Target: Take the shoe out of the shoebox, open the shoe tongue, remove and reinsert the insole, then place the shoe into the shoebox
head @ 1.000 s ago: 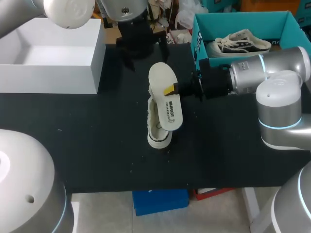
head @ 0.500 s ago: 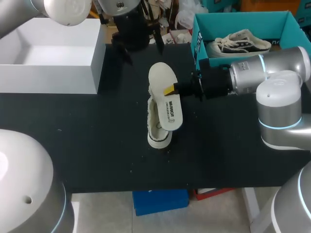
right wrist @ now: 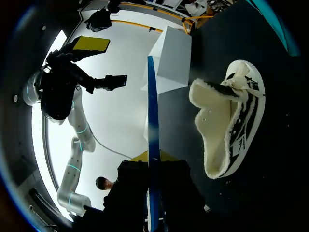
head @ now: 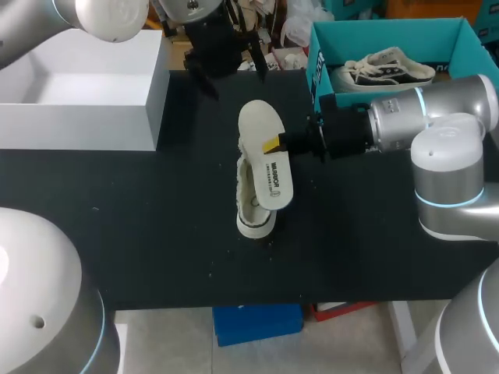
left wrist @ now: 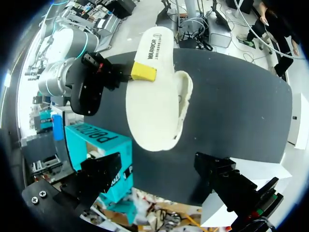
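So the right gripper (head: 274, 144) is clamped on the insole (head: 267, 158), one yellow tip on each face, pinching it at the long edge about halfway along. The insole hangs in the air with its printed face up toward the head camera, and from the right wrist it's basically edge-on between the fingers. Right under and beside it is the shoe (head: 251, 201), a pale one with fleecy lining, standing on its sole in the middle of the black table (head: 140, 226). Can't tell if insole and shoe actually touch.

Further out, the teal shoebox (head: 320, 74) sits at the far right corner behind the right arm, with a second sneaker (head: 386, 68), dark and white, inside it. An open white box (head: 86, 125) takes the far left. Nothing sits between the shoe and either box.

The left gripper (head: 228, 68) hangs up over the back edge of the table, fingers spread wide and holding nothing, well apart from the shoe.
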Tool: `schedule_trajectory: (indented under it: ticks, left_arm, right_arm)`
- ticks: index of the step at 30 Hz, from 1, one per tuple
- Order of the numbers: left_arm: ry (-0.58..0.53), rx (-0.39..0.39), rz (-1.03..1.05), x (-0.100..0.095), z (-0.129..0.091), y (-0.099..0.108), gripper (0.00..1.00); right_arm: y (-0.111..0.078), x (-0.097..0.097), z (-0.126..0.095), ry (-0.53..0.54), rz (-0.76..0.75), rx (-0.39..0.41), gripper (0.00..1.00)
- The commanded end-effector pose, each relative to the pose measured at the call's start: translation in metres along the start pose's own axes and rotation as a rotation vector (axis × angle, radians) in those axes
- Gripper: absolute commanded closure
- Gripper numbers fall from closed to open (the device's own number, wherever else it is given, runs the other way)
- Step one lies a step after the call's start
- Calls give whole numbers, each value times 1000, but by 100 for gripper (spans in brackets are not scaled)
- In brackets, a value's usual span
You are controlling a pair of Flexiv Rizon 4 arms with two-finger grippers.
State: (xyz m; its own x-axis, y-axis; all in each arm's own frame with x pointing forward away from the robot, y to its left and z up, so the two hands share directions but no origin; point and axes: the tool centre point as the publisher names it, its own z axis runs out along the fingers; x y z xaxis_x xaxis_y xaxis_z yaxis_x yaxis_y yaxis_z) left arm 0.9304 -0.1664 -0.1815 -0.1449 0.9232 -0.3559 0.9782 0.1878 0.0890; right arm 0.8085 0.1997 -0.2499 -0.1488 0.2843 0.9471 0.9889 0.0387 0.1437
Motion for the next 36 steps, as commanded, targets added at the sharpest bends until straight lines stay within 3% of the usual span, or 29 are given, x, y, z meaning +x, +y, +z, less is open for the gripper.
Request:
schedule_trajectory:
  ticks: [1,18,36]
  left_arm:
    - [-1,-13,-4,0,-5,-17,0]
    - [4,-28,-15,-6,-21,-106,0]
    - [-1,-29,-7,-4,-13,-180,0]
  right_arm:
    - [0,0,2,0,0,-2,100]
    - [0,0,2,0,0,-2,100]
    - [0,0,2,0,0,-2,100]
